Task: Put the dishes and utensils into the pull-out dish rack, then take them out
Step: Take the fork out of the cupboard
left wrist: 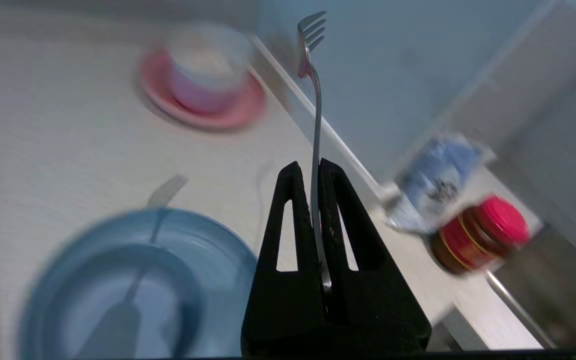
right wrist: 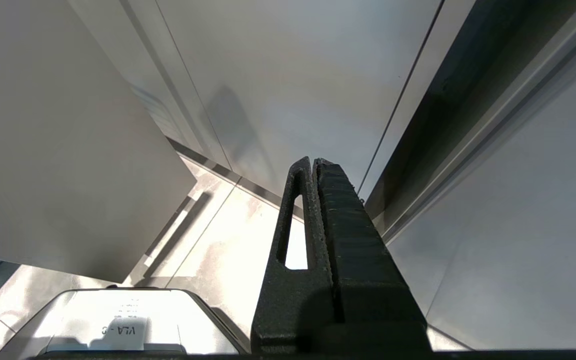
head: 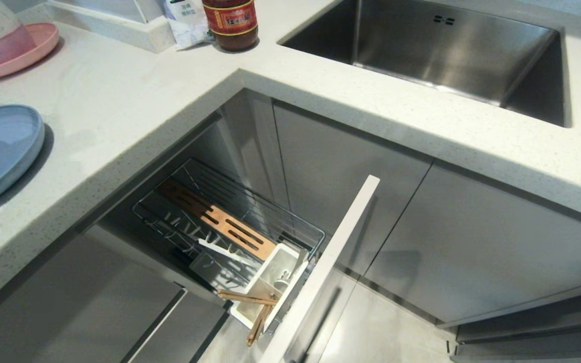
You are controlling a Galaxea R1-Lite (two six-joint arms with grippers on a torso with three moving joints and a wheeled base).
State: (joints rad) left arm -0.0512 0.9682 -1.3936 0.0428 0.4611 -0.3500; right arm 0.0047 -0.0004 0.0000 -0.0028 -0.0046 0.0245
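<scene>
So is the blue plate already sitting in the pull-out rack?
No, the blue plate lies on the countertop, and the rack holds chopsticks in its white box.

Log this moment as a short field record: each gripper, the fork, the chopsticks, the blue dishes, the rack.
left gripper: shut on the fork, above the countertop
fork: held by its handle, tines pointing away from the gripper
right gripper: shut, empty, parked low by the cabinet fronts
chopsticks: in the white utensil box, ends sticking out
blue plate: on the countertop, a blue bowl in it
pull-out dish rack: pulled out, prongs bare
</scene>
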